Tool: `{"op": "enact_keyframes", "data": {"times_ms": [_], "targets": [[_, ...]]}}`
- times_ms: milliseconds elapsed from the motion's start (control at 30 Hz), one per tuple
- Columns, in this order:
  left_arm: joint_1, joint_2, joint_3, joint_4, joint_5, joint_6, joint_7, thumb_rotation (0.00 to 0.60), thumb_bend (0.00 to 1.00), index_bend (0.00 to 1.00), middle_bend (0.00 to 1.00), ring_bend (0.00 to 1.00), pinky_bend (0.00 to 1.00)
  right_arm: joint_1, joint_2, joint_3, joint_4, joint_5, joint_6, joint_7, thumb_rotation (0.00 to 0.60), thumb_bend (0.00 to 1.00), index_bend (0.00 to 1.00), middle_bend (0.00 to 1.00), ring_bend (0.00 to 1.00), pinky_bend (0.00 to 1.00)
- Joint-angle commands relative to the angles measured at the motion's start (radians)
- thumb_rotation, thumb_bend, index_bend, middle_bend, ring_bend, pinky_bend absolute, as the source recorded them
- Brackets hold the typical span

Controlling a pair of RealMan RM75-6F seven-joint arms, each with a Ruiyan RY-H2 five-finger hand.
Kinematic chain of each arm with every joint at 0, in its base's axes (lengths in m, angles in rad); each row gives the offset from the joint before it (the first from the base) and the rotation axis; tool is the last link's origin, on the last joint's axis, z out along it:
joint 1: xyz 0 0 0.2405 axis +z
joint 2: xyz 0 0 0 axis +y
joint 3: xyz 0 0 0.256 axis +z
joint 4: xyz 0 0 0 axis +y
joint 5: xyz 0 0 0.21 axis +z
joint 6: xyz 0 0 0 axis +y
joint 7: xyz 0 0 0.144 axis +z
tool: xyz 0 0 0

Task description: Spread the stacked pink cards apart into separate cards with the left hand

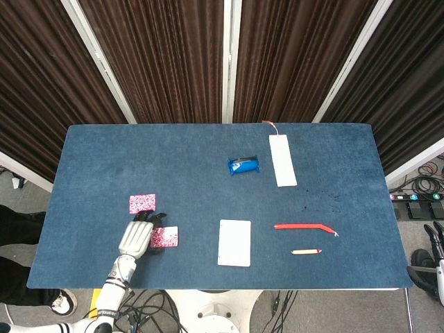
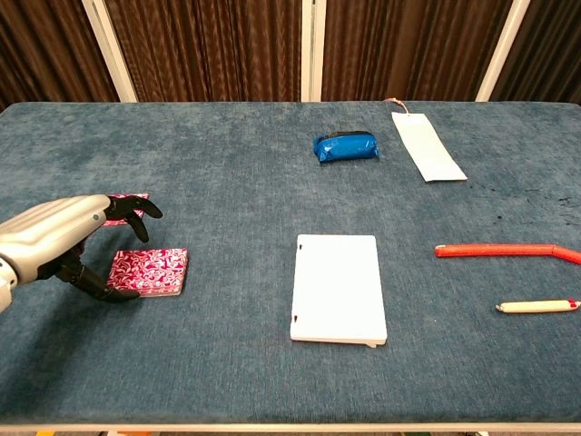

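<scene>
Left robot hand [image 2: 64,245] at the left side of the pink card stack [image 2: 152,272]

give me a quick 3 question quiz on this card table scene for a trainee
1. True or false: the left hand holds a pink card lifted clear of the table.
2. Which lies nearest the white notebook? A) blue pouch B) red stick C) white tag
3. Fill in: pink cards show in ___ separate spots on the blue table.

Key: 1 false, the hand is at the left edge of the near pink stack, which lies flat on the table. 2 B. 3 two, the stack and a far pink card.
</scene>
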Motion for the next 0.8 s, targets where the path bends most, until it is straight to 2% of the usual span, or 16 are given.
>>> {"op": "enact_keyframes", "data": {"times_ms": [33, 800], "targets": [[0.000, -0.002, 0.000, 0.001, 0.006, 0.002, -0.003, 0.600, 0.14, 0.19, 0.33, 0.10, 0.12, -0.001, 0.001, 0.000, -0.001, -0.001, 0.002, -0.001, 0.600, 0.14, 0.00, 0.00, 0.00, 0.00], [0.000, -0.013, -0.006, 0.024, 0.010, -0.009, -0.015, 0.600, 0.14, 0.22, 0.35, 0.10, 0.12, -0.002, 0.001, 0.000, 0.000, 0.001, 0.003, -0.002, 0.600, 0.14, 0.00, 0.00, 0.00, 0.00]]}}
